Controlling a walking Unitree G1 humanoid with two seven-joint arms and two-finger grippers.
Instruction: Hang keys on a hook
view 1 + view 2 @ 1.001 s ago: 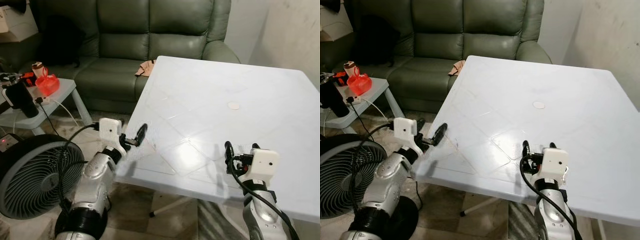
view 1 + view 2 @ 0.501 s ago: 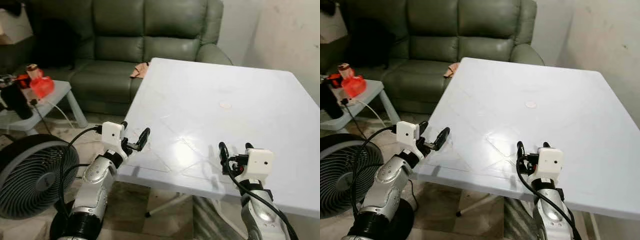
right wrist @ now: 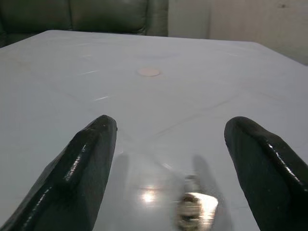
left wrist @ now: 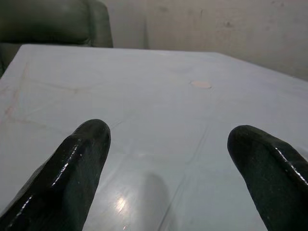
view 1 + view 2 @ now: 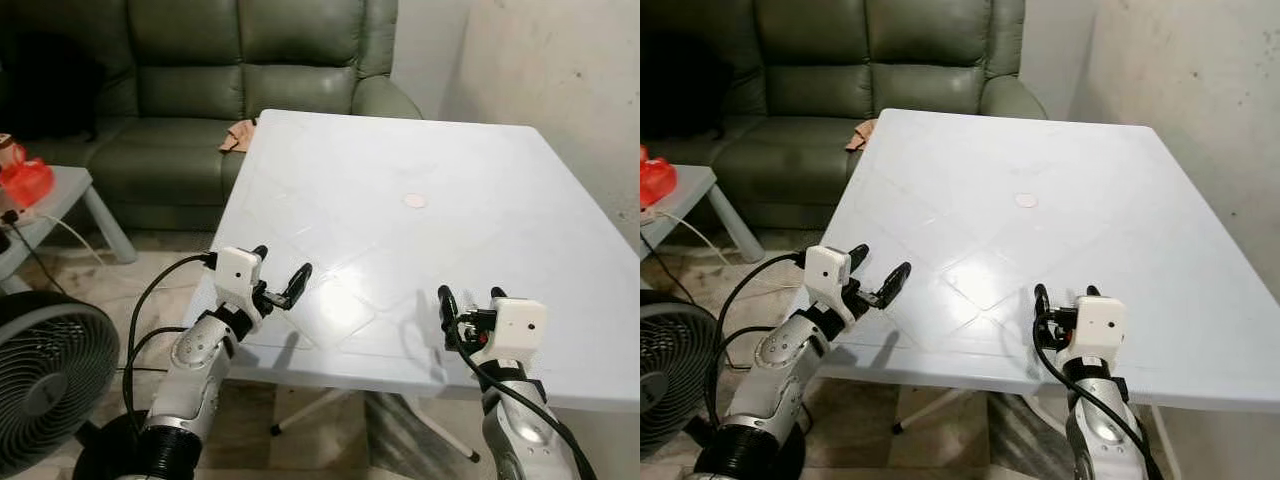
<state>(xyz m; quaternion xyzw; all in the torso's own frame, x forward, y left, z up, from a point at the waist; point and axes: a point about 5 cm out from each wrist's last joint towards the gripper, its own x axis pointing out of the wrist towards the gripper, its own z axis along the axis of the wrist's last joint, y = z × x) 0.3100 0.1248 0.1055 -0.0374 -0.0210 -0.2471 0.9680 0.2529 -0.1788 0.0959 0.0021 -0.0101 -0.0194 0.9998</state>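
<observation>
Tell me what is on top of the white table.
On the white table lies one small round pale disc near the middle. The left claw and right claw, both open, hover over its near edge. A small shiny metal thing, perhaps the keys, can be seen by the right claw.

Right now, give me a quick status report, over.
Left gripper open, above table's near left edge. Right gripper open, above near edge. Possible keys by right gripper. Hook: none spotted. Small round disc mid-table.
</observation>
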